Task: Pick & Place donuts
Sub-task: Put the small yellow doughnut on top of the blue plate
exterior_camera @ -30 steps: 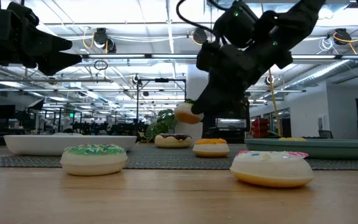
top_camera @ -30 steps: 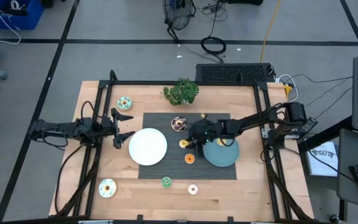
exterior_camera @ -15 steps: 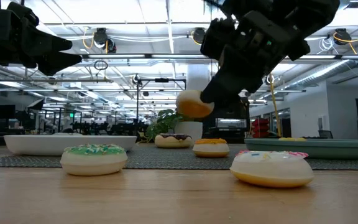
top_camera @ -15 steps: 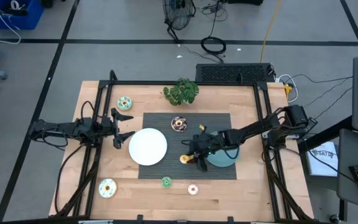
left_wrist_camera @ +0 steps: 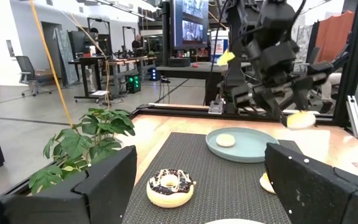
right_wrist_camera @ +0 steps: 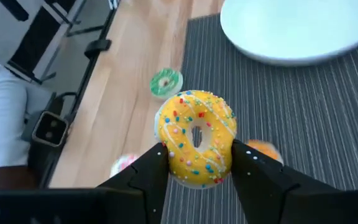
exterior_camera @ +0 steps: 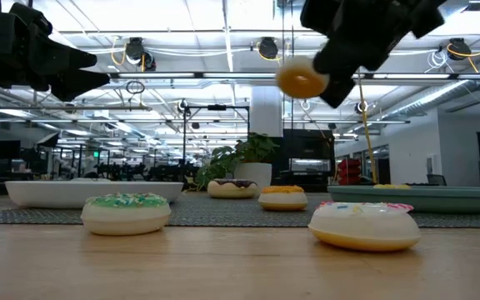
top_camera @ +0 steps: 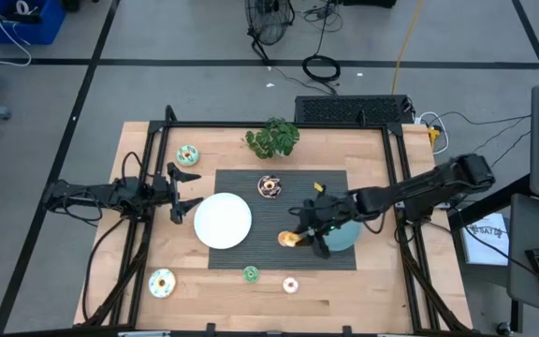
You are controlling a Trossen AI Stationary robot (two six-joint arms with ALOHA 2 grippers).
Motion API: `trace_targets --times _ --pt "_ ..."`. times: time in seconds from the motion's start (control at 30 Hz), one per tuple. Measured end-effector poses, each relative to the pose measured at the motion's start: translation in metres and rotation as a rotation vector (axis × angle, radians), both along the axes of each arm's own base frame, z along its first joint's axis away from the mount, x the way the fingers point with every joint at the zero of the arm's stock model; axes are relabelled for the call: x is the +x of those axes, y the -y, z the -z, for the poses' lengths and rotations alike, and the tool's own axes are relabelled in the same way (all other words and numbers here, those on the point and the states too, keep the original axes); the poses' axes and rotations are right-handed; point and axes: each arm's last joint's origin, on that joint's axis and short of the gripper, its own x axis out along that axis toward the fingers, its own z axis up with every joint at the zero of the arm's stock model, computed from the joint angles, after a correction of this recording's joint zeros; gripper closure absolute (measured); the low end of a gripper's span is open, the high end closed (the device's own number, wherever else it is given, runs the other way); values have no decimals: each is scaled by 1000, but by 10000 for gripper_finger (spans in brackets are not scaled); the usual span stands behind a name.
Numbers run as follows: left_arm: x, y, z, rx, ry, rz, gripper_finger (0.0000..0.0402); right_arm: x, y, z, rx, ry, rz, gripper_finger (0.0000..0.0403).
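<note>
- High view: the right gripper point(top_camera: 299, 236) is over the dark mat point(top_camera: 251, 257), just beside the teal plate point(top_camera: 342, 237), its fingers clamped on a yellow donut point(top_camera: 290, 240). The left gripper point(top_camera: 183, 190) waits beside the white plate point(top_camera: 223, 221), fingers spread with nothing between them. A chocolate donut point(top_camera: 269, 185) lies on the mat; a green donut point(top_camera: 251, 273) and a pink donut point(top_camera: 290, 285) lie on the wood.
- Low view: the yellow donut point(exterior_camera: 301, 79) hangs high above the table; an orange donut point(exterior_camera: 282, 197) sits on the mat.
- Left wrist view: a pale donut point(left_wrist_camera: 226, 140) lies in the teal plate point(left_wrist_camera: 257, 150).
- Right wrist view: both fingers point(right_wrist_camera: 148, 174) pinch the sprinkled yellow donut point(right_wrist_camera: 196, 137).
</note>
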Motion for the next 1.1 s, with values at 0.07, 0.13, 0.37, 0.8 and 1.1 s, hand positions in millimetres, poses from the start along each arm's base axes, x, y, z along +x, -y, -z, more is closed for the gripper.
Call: trace_targets --times 0.07,0.13,0.37,0.8,1.1 --pt "0 0 0 0 1 0 52 -11 2 -6 18 -59 23 248" --pt "0 0 0 0 0 0 52 -22 4 -13 40 -103 54 248" --pt "0 0 0 0 0 0 52 -60 14 -32 99 -237 265 248" --pt "0 0 0 0 0 0 52 -106 17 -28 156 -592 558 248" --pt "0 0 0 0 0 0 52 -115 16 -13 35 -594 675 248"
